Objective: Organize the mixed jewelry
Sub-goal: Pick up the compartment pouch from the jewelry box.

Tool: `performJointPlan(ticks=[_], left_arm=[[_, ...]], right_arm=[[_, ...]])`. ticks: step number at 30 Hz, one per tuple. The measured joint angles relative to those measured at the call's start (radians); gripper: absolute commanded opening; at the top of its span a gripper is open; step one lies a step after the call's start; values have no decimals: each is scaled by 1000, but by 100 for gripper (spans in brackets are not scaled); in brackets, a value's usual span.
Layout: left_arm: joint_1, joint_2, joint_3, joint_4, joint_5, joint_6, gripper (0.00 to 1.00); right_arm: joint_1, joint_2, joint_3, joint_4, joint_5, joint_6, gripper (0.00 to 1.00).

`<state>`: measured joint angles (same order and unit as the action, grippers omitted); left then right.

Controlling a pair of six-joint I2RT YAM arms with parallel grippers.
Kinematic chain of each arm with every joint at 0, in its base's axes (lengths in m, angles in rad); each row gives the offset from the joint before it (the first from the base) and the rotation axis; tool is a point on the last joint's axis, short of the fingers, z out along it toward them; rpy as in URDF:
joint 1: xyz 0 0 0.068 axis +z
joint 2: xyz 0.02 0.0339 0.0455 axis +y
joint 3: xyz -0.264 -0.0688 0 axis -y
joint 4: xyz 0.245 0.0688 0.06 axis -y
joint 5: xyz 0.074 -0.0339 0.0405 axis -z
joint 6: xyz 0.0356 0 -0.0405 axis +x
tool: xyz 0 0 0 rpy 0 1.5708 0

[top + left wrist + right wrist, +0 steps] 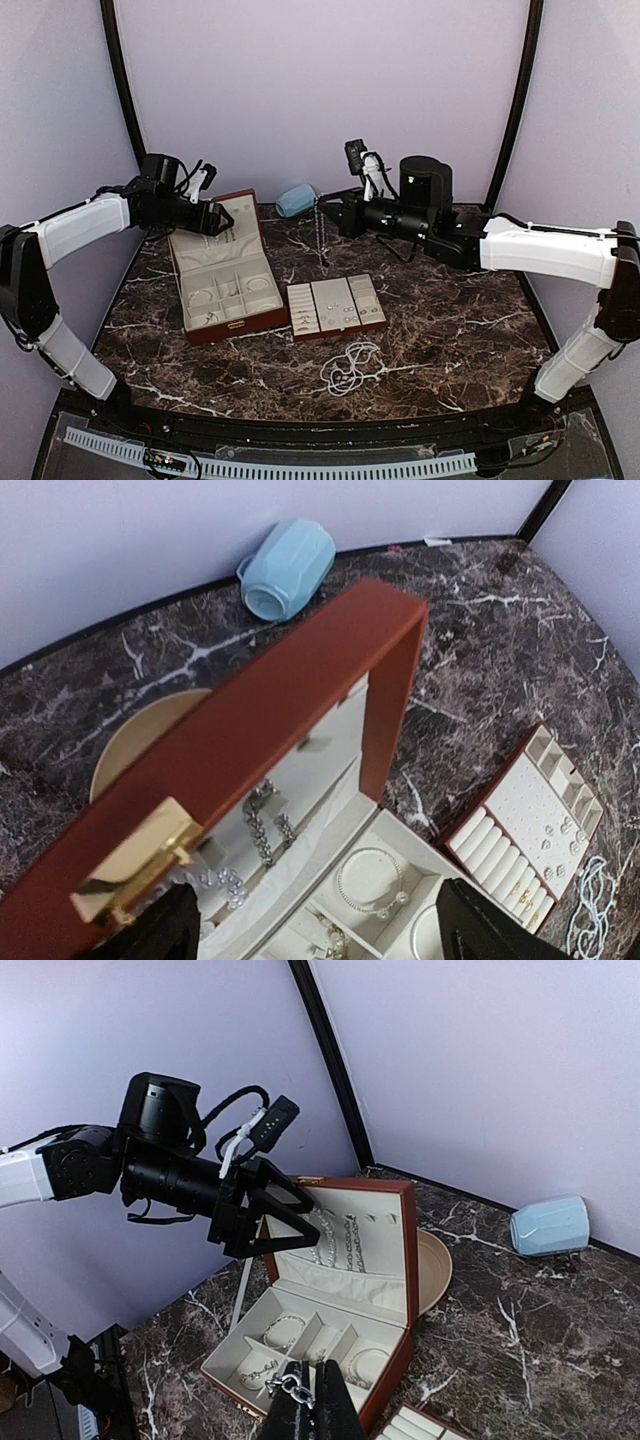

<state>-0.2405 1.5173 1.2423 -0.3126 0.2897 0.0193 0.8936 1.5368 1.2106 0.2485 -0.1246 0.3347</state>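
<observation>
1. Left gripper is seen spread wide, nothing held; case lid just ahead of it.
2. Right gripper is clamped on a chain, hung below its tips.

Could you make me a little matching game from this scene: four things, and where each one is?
1 blue mug
2 bead strand
3 chain
4 ring tray

A hanging from the right hand
B heaped loose on the table, towards the front
C lying on its side at the back
D beside the open case

Pairs: 1-C, 2-B, 3-A, 4-D.
</observation>
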Motion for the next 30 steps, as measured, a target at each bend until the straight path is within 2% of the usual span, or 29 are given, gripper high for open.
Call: performJointPlan(ticks=[9, 16, 30], left_arm=[[-37, 102, 8, -97, -46, 61, 81], [-90, 117, 23, -102, -128, 117, 79], [-109, 231, 132, -145, -174, 152, 74]], right_arm=[[-6, -3, -20, 14, -30, 6, 0], [-6, -3, -24, 29, -42, 15, 0], [-12, -4, -40, 45, -59, 26, 0]])
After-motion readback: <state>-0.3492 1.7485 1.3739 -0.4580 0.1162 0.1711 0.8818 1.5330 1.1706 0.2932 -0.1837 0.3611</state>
